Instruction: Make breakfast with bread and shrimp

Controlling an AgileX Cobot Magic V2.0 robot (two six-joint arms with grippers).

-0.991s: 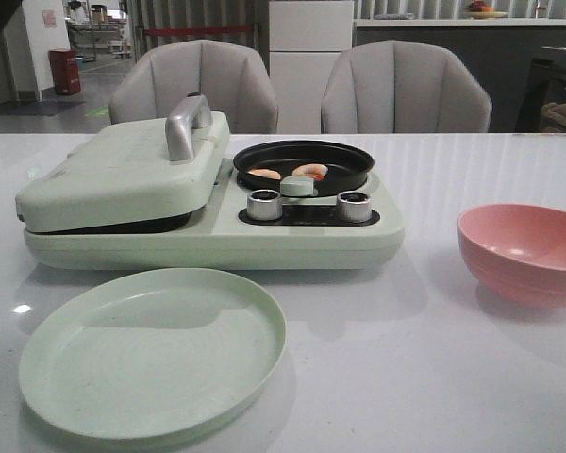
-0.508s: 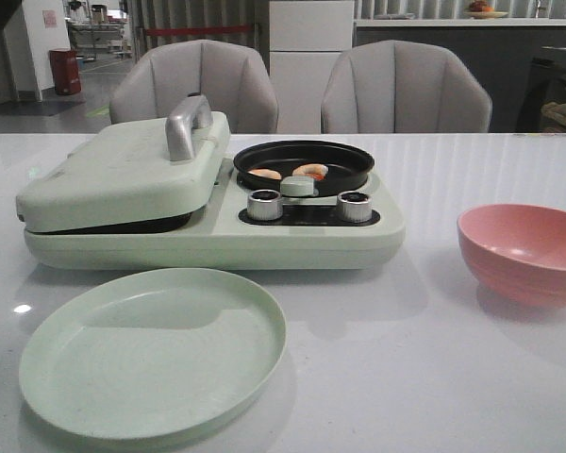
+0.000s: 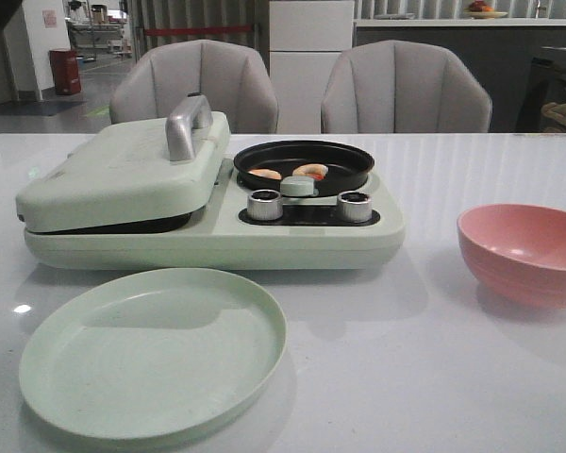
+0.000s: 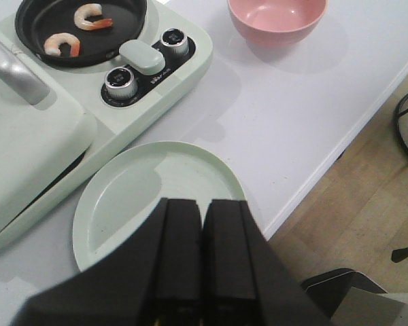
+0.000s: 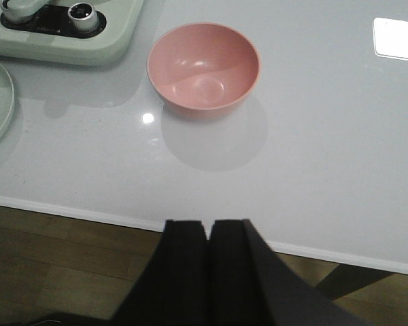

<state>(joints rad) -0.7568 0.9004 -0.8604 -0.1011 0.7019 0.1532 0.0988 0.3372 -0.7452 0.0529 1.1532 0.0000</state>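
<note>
Two pinkish-orange shrimp (image 3: 310,172) (image 3: 264,174) lie in the black round pan (image 3: 303,156) of the pale green breakfast maker (image 3: 217,236); they also show in the left wrist view (image 4: 92,13) (image 4: 61,43). The maker's lid (image 3: 123,170) with its metal handle (image 3: 184,125) is down. No bread shows. My left gripper (image 4: 202,207) is shut and empty, above the near edge of the green plate (image 4: 149,183). My right gripper (image 5: 208,227) is shut and empty, over the table's near edge, short of the pink bowl (image 5: 202,64). Neither gripper shows in the front view.
An empty pale green plate (image 3: 151,349) lies in front of the maker. An empty pink bowl (image 3: 526,250) stands at the right. Two metal knobs (image 3: 264,204) (image 3: 355,206) and a pale green knob (image 3: 297,186) sit on the maker's front. Two chairs stand behind the table.
</note>
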